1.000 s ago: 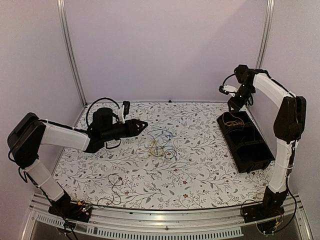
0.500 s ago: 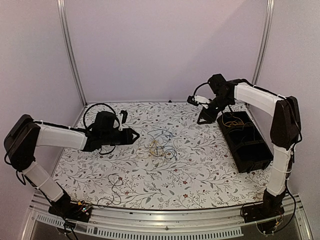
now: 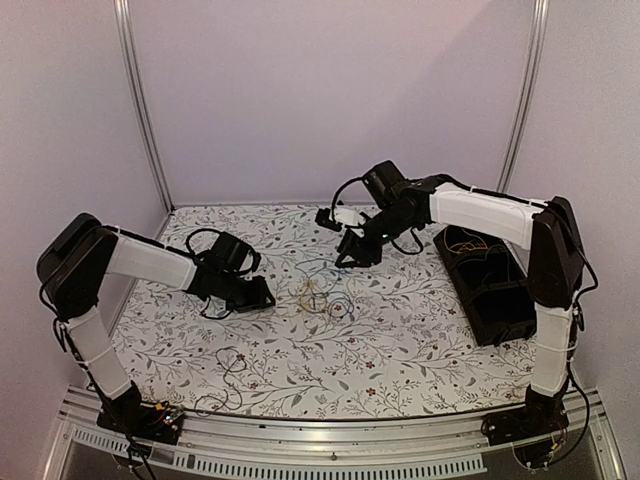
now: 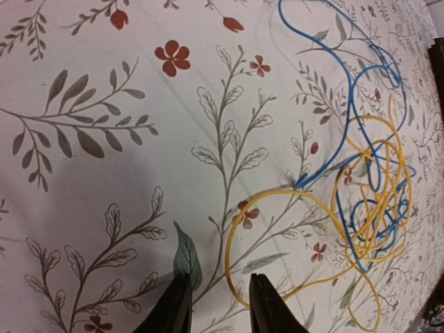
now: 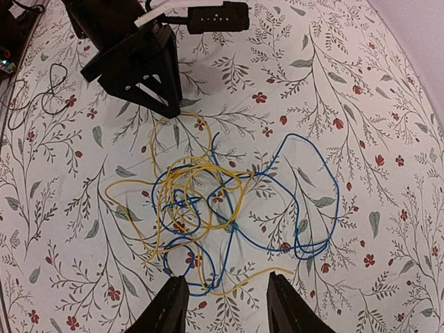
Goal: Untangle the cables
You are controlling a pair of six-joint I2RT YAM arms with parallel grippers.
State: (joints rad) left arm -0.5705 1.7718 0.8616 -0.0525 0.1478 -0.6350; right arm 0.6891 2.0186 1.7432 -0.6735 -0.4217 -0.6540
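- I see the yellow and blue cables (image 5: 208, 201) knotted together mid-frame on the counter (image 5: 388, 104); these two not separated yet.
- My left gripper (image 4: 216, 305) and right gripper (image 5: 225, 305) both hover beside them, jaws apart, empty.

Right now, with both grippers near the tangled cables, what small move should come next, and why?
Probably lower the left gripper and close on the yellow loop: that loop's end lies between its open jaws, apart from the main tangle.
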